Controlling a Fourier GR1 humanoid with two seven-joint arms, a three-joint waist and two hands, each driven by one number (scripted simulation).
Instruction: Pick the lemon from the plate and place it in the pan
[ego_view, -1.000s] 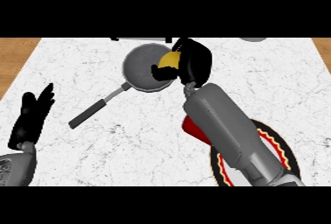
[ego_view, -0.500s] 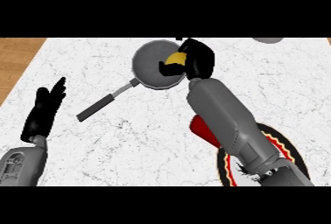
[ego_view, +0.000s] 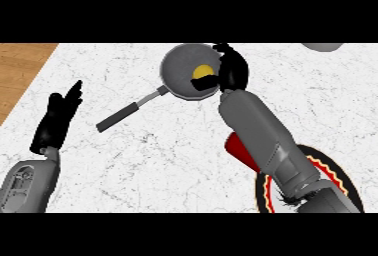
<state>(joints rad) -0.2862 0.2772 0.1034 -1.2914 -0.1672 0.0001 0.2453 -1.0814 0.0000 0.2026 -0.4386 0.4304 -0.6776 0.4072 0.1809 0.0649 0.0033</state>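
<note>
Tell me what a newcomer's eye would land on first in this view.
The yellow lemon stands out first, sitting in the grey pan near the top centre of the marble counter, with the black right hand curled round it from the right. Next comes the red-and-black plate at the lower right, partly hidden under the right forearm. The left hand rests open at the left edge, fingers up.

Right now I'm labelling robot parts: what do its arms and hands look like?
Both forearms are grey cylinders, the right forearm long and tapered. Each ends in a black hand: the left hand and the right hand. Panel markings show on the left forearm, and dark wiry bits near the lower end of the right.
</note>
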